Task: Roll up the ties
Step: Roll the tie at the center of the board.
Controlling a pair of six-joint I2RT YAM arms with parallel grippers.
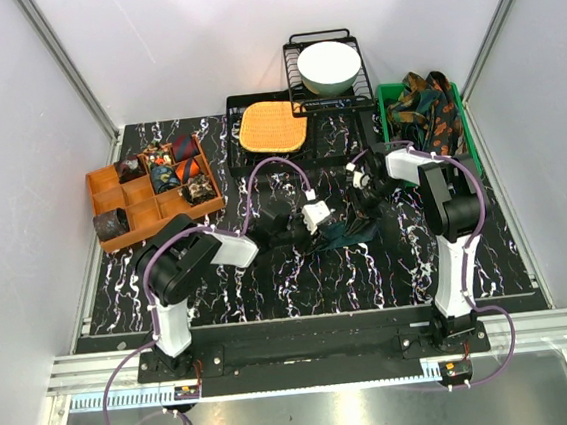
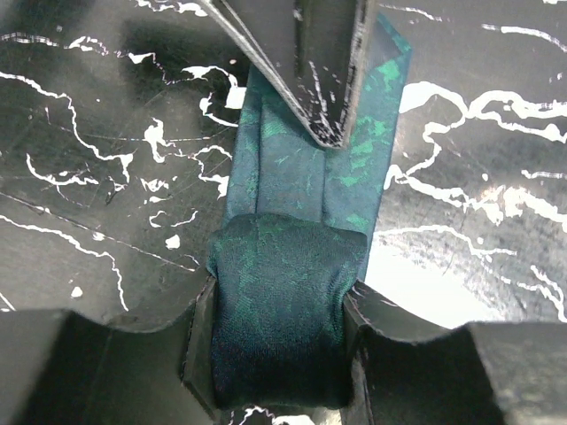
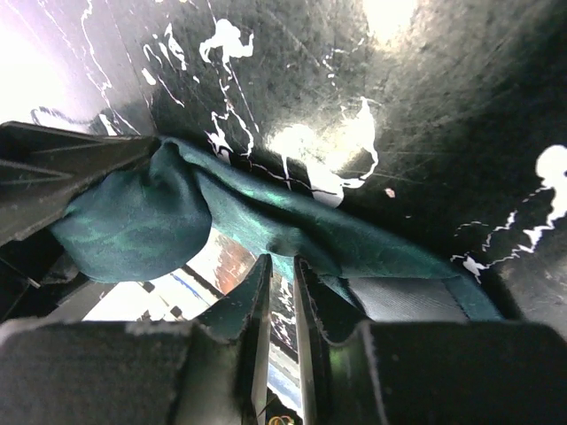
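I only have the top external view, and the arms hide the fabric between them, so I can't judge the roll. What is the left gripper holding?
Observer: In the left wrist view, the left gripper is clamped on a rolled coil of the dark teal fabric necktie.
Operator: Is the rest rolled?
Observer: No, a flat stretch runs on from the coil across the black marbled table.
Operator: And the other arm?
Observer: The right gripper has its tips on that flat stretch, jaws nearly together; whether they pinch it I cannot tell.
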